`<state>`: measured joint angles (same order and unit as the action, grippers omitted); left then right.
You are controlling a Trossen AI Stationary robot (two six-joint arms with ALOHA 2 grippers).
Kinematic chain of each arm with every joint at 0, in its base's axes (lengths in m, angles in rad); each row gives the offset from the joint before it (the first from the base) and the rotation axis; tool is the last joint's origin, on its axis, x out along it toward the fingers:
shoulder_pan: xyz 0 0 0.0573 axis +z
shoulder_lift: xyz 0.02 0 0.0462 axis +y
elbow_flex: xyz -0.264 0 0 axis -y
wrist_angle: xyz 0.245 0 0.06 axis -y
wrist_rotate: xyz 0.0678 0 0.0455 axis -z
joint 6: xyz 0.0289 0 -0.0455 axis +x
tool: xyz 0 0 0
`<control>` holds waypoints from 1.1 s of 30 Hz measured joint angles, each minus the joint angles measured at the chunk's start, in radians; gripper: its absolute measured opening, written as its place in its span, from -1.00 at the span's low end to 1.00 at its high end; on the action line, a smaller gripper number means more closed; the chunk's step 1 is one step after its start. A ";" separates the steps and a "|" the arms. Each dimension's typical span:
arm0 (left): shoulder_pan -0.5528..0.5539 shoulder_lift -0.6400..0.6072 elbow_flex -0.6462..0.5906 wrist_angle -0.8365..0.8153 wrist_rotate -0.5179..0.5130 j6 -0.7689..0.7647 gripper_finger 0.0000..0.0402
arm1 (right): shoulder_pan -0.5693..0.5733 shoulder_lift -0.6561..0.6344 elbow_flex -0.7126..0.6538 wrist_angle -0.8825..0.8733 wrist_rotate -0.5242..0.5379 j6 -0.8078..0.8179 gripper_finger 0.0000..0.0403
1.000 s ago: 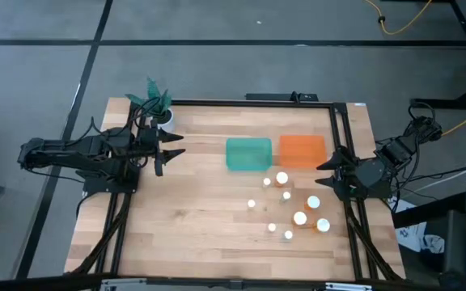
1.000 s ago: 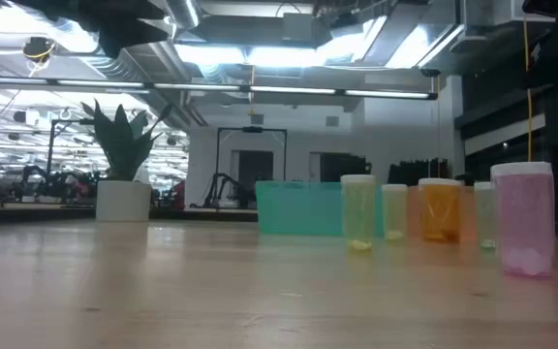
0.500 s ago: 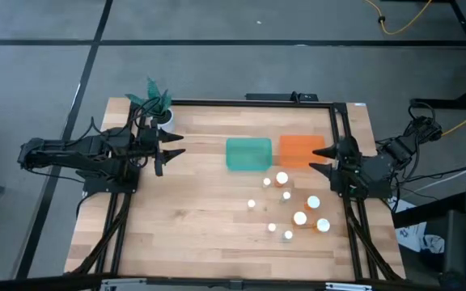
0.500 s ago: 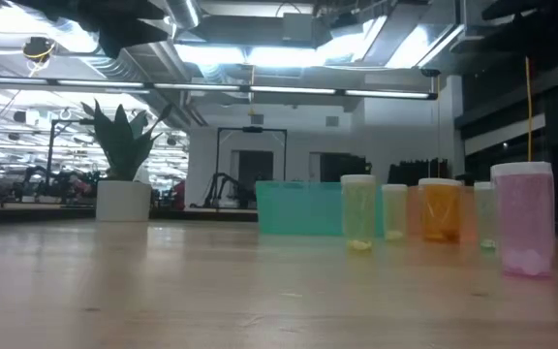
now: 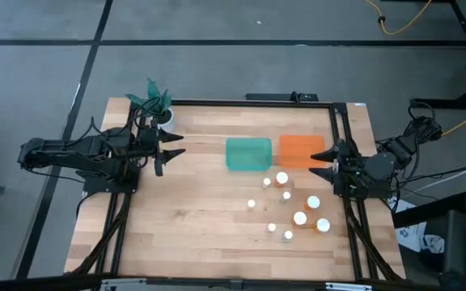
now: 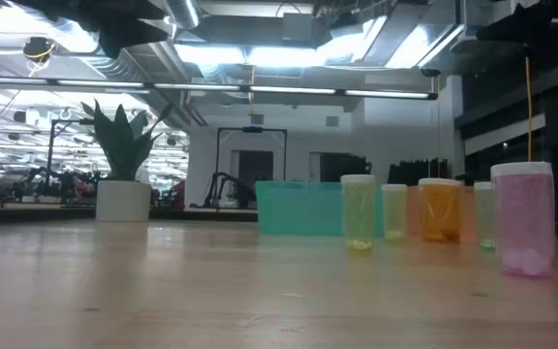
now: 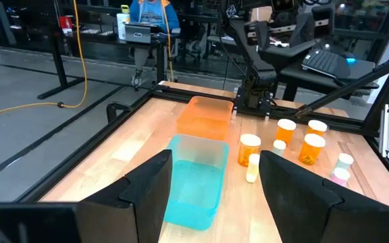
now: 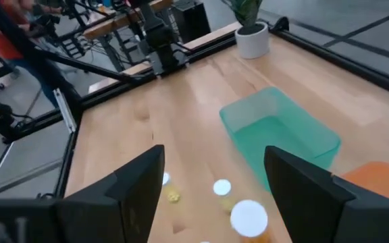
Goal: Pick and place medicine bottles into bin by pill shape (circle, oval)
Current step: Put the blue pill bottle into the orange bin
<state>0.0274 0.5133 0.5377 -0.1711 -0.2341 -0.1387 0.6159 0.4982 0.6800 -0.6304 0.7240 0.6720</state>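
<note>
bottles point(image 5: 281, 179) stand upright in a loose cluster on the right half of the wooden table point(image 5: 192, 226), just in front of the two bins, and none is in a bin yet. counting white caps from above i get eight (a couple are small, so i could be one off). there are two bins side by side near the table's back edge: a teal bin point(image 5: 248, 153) and an orange bin point(image 5: 302, 150), the orange one nearer the right arm.

the right gripper point(image 5: 319, 161) hangs at the right edge of the table with its fingers spread and nothing between them, pointing inward over the corner of the orange bin. the cluster lies just beside it, inward and toward the front of the table, and the nearest cap is the large one close to the orange bin. each bottle's long axis is vertical, so i'd expect a grasp from above, across the cap or body.

the left gripper point(image 5: 174, 145) waits at the far left near the potted plant point(image 5: 158, 105), fingers also spread and empty, well apart from every bottle. the right arm is plainly the nearer one.
</note>
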 joint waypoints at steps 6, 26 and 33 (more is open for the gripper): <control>0.000 0.000 0.000 0.000 0.000 0.019 0.07 | 0.000 0.003 0.000 -0.002 -0.020 0.003 0.27; 0.000 0.034 0.000 0.001 -0.001 0.149 0.07 | 0.000 0.006 0.000 0.117 -0.017 -0.090 0.27; 0.000 0.163 0.000 0.014 0.000 0.100 0.07 | 0.000 0.123 0.001 0.099 -0.174 -0.025 0.27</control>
<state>0.0273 0.6763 0.5377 -0.1571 -0.2345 -0.0390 0.6159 0.6214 0.6807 -0.5310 0.5502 0.6472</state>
